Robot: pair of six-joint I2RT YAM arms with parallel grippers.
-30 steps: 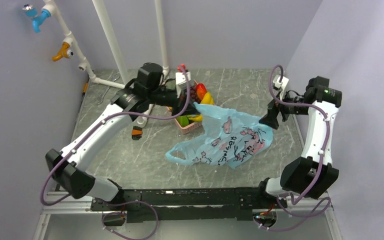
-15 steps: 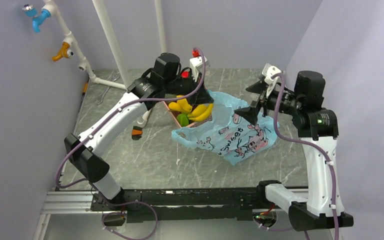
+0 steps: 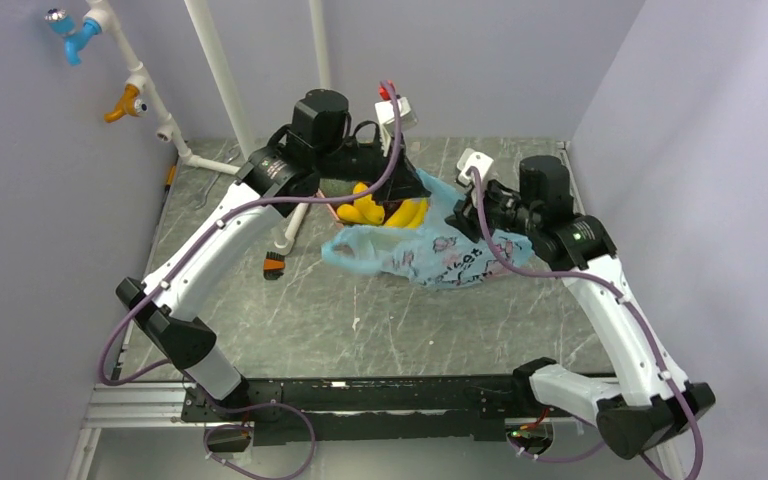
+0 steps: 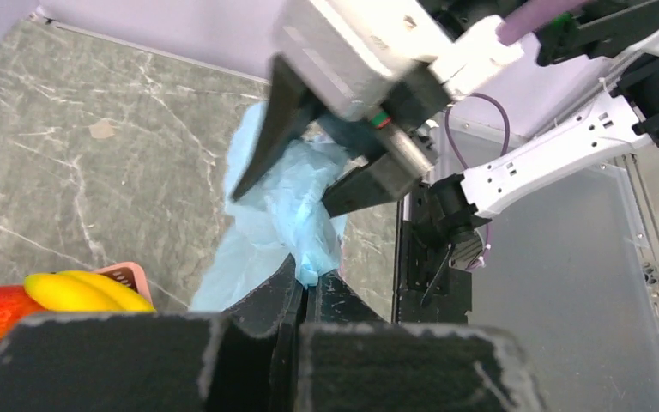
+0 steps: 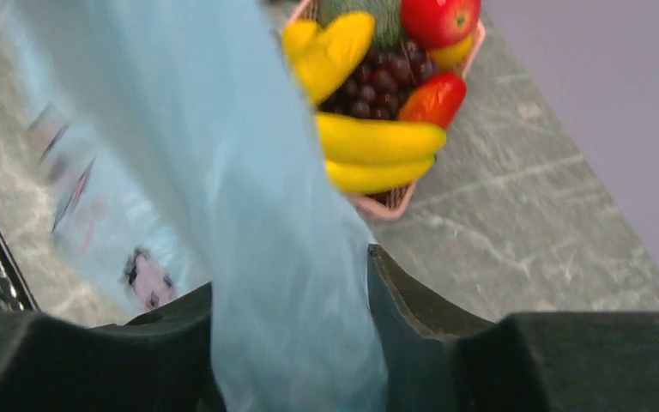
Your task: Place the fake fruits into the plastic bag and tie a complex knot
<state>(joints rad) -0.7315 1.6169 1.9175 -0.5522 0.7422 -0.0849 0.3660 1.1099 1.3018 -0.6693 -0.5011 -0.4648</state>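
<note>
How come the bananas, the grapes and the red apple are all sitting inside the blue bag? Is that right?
Not quite. The bananas, the grapes and the red apple are all sitting inside the pink basket, not the blue bag. The right wrist view shows it: the fruit is piled in the basket, and the bag hangs in front of it.

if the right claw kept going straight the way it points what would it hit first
The plastic bag: its light-blue film hangs between the fingers of the right claw. Behind that, probably the bananas in the pink basket, though depth is unclear.
</note>
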